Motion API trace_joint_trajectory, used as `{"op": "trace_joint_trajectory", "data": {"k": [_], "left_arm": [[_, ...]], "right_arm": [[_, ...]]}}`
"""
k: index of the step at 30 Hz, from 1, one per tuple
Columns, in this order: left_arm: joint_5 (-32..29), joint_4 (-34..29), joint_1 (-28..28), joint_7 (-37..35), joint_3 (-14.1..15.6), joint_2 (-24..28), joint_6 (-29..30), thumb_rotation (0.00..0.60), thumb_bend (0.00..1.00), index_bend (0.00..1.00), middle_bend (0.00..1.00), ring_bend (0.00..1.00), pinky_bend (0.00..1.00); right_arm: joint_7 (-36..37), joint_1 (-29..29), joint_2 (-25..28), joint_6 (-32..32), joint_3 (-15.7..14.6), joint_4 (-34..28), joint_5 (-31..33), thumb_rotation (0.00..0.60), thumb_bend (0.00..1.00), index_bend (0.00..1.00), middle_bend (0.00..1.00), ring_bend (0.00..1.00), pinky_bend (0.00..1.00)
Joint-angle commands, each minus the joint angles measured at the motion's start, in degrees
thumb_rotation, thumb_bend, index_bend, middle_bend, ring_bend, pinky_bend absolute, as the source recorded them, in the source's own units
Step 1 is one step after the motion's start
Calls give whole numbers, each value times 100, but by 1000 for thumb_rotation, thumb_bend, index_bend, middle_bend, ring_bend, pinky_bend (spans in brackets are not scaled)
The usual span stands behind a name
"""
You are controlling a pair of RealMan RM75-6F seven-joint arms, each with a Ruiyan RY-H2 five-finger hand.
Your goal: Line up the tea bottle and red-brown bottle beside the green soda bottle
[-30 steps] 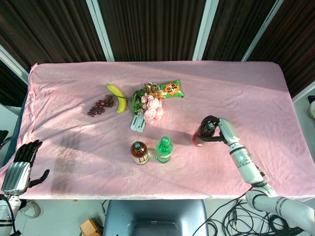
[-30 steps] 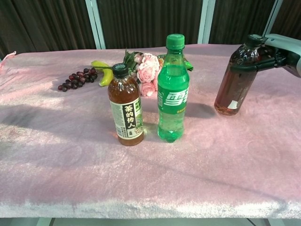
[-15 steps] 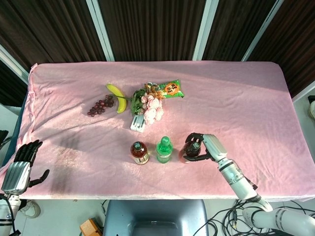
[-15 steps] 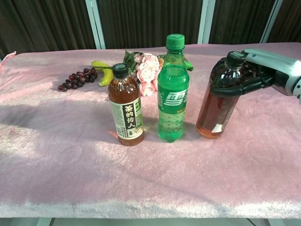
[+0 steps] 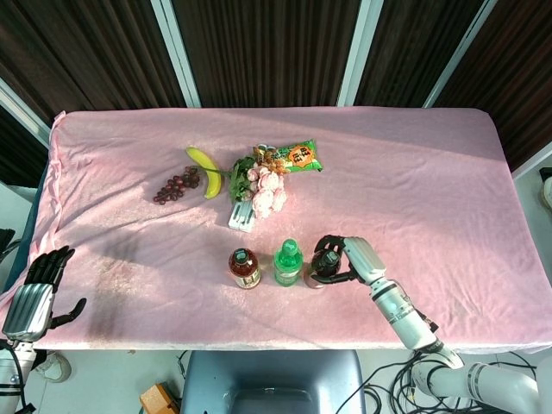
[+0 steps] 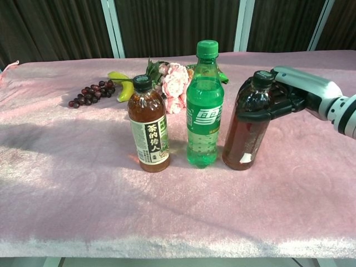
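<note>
The green soda bottle stands upright near the table's front edge. Just left of it stands the tea bottle with a dark label. The red-brown bottle is immediately right of the green one, tilted slightly, its base on or just above the cloth. My right hand grips its upper part from the right. Off the table's front left corner, my left hand hangs with fingers apart and holds nothing.
A banana, dark grapes, pink flowers, a snack packet and a small white pack lie behind the bottles. The pink cloth covers the whole table.
My right hand has carried the red-brown bottle leftward and toward the front edge, from well right of the green bottle to right beside it. The left hand has not moved.
</note>
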Motion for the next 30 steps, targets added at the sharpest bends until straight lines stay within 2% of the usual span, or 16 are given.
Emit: {"op": "trace_joint_trajectory", "data": {"k": [1,4,9,11,14,17,20,22,25,26,28,30], "left_arm": [[3,0,-2,7,-4,-1,-4,600,301,0,24,0,0],[4,0,-4,20,-4,-6,-21,600,302,0,23,0,0],[10,-6,-5,43,-7,-10,-30,600,305,0,24,0,0],[14,-7,-4,54,-10,-13,-27,600,305,0,24,0,0],[12,-11,1,58,-14,-11,-24,600,305,0,24,0,0],[18,-15,10,65,-17,-9,-8,600,305,0,24,0,0],[39,-31,31,95,-10,2,34,600,305,0,23,0,0],[53,-56,68,137,-4,21,100,600,305,0,24,0,0],[89,-112,160,333,16,56,265,600,312,0,23,0,0],[120,-134,201,445,27,56,348,600,320,0,21,0,0],[175,-165,252,618,63,40,437,600,331,0,18,0,0],[212,-257,302,847,157,55,415,600,333,0,16,0,0]], "right_arm": [[55,13,34,-47,-16,-8,1,600,300,780,612,603,668],[114,35,97,-127,-50,-32,-13,600,300,607,490,518,648],[278,91,248,-255,-119,-91,-110,600,295,259,244,300,548],[286,86,296,-224,-136,-113,-152,600,290,162,182,236,513],[281,49,347,-107,-148,-159,-211,600,288,80,132,186,475],[293,4,478,7,-191,-286,-311,600,283,11,94,150,445],[189,-91,719,197,-273,-494,-461,600,275,0,54,113,403],[-8,-215,1022,367,-433,-698,-653,600,267,0,22,69,358],[-703,-522,1855,504,-906,-1160,-922,600,263,0,0,4,269],[-1181,-671,2315,432,-1170,-1416,-928,600,263,0,0,0,221],[-2036,-944,2951,372,-1503,-1838,-733,600,263,0,0,0,116],[-2960,-1455,3323,849,-1704,-2163,-451,600,262,0,0,0,36]]}}
